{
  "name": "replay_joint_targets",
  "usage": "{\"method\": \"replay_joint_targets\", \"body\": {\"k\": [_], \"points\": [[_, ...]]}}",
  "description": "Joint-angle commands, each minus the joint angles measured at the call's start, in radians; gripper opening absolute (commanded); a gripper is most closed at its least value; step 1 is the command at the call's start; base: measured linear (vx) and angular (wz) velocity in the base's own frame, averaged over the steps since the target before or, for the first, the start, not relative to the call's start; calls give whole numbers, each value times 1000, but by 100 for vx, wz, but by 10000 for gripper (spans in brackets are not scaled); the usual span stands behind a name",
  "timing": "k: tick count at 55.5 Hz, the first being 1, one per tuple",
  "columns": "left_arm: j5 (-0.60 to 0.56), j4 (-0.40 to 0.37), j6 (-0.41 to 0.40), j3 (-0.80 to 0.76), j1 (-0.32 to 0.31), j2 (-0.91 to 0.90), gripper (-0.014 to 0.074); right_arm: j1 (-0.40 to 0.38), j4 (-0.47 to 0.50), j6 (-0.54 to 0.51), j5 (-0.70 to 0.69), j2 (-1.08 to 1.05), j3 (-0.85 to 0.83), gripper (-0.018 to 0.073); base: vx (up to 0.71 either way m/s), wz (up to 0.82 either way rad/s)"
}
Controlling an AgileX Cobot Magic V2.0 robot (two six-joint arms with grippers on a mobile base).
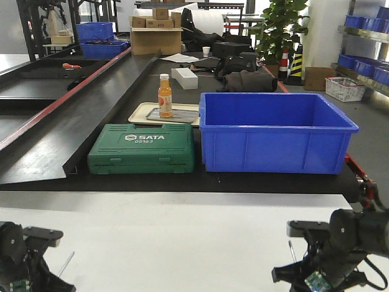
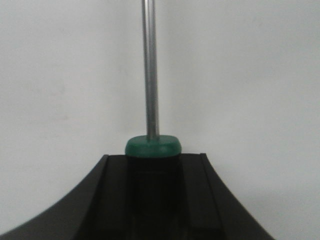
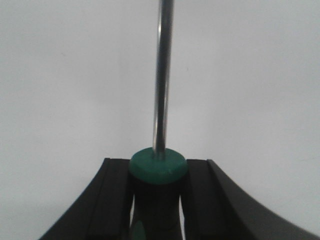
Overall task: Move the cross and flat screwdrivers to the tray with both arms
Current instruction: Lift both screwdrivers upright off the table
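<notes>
White bench (image 1: pixel 182 243) across the foreground of the front view, black belt-like surface (image 1: pixel 152 181) behind it. On that black surface: green SATA case (image 1: pixel 141 148), a deep blue bin (image 1: pixel 273 143) just to its right, and behind the case a beige tray (image 1: pixel 143 112) with an orange bottle (image 1: pixel 165 95) upright on it.

Left tool (image 2: pixel 152 162) at lower left corner of front view, low over the white bench. Closed on the black handle of the left screwdriver (image 2: pixel 150 75). Green collar just proud of the fingers (image 2: pixel 112 200), silver shaft straight out ahead, centred between them. Tip out of frame, so cross or flat not determinable.

Right tool (image 3: pixel 159 167) at lower right corner, well apart from the left one. Likewise clamped on the right screwdriver (image 3: pixel 163 75): green collar at the finger ends, shaft forward, tip cut off by the frame edge.

Contact between either shaft and bench: cannot tell. Both screwdrivers over white bench, on the near side of the black surface.
</notes>
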Motion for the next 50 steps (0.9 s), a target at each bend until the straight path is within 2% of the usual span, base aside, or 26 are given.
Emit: {"method": "replay_joint_targets", "body": {"k": [1,9,14,27,38,50], "points": [[-84,-18,11,-24,-4,-153,-6,26,9,-48,-82,-149,-27,-11,0,0],[-111,-101,21,-24,-14,-293,-5,87,7,-50,-136,-270,-27,-9,0,0],[-127,-147,73,-24,-49,-377,-3,126,0,-48,-175,-338,-27,-9,0,0],[-308,-243,89,-24,-128,-596,-2,162,-3,-12,-265,-519,-27,-9,0,0],[-313,-253,89,-24,-141,-714,-3,162,-19,-46,-262,-643,-27,-8,0,0],[-304,-253,89,-24,-141,-747,-3,162,-19,-47,-240,-701,-27,-8,0,0]]}}
